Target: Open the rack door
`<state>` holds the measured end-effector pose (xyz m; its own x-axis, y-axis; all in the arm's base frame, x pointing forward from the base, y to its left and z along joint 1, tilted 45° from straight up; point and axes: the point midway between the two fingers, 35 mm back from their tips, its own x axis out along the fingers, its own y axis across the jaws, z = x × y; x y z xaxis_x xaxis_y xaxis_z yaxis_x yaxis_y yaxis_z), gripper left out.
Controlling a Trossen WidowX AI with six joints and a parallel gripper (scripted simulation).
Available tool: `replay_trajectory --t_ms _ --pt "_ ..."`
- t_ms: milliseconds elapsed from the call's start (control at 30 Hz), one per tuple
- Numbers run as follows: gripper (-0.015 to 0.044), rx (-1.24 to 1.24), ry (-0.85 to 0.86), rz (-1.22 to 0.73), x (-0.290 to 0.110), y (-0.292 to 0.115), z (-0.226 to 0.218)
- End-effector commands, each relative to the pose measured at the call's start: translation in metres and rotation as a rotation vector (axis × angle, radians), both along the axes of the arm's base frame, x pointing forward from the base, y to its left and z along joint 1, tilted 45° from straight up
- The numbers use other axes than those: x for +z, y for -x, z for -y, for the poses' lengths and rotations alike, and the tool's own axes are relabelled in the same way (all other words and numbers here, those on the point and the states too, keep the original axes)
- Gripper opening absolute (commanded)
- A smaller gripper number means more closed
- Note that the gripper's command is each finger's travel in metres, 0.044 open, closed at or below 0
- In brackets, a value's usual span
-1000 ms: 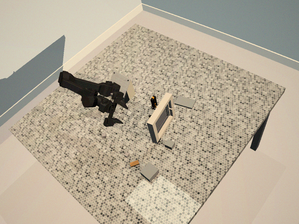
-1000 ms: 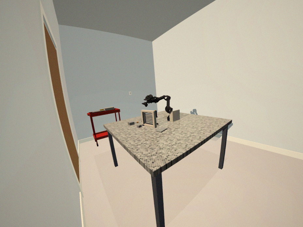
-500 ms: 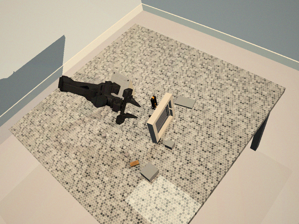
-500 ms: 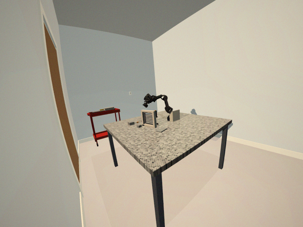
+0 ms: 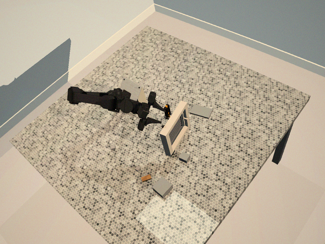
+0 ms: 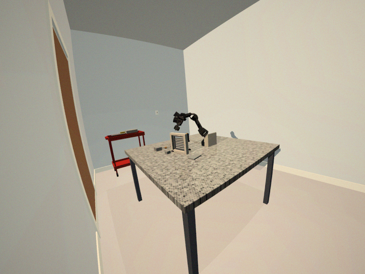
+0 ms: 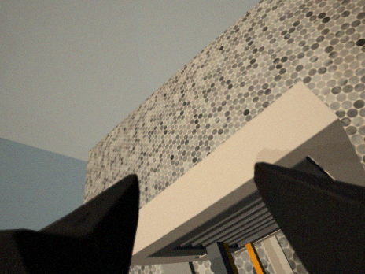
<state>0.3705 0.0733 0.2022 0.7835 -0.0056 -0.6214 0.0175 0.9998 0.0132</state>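
No brand, label or other writing could be read in any of the views. The nearest thing to a container was the rack frame (image 5: 175,117) (image 6: 179,134) (image 7: 236,157), a pale, open-fronted surround standing upright on the counter (image 5: 227,93) (image 6: 223,159) (image 7: 220,79). Inside it ran a stack of dark horizontal slats (image 5: 177,130) (image 6: 179,142) (image 7: 232,220); nothing else could be made out in there.

The task's handle, a black upright piece with orange marks (image 5: 167,111), stood on the arm's side of the frame, near its upper edge as seen from the top. How far it was turned could not be told.

The fingers (image 5: 164,117) (image 6: 176,128) were apart with nothing between them, raised above the counter beside the frame.

A flat grey plate (image 5: 201,111) (image 6: 194,156) lay just past the frame. A small grey block (image 5: 184,157) (image 6: 167,152) sat near its other end, with a larger grey block (image 5: 162,186) (image 6: 157,149) and an orange piece (image 5: 146,177) (image 6: 165,147) farther off.

Across the room, a red cart (image 6: 125,136) carried a grey box (image 6: 131,131) on its top shelf.
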Motion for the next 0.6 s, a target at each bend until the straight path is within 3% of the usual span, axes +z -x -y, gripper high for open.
replay_trajectory --t_ms 0,567 --pt "0.028 -0.025 0.028 -0.097 -0.014 0.0 -0.008" --pt "0.028 -0.113 0.255 -0.452 -0.063 0.017 -0.033"
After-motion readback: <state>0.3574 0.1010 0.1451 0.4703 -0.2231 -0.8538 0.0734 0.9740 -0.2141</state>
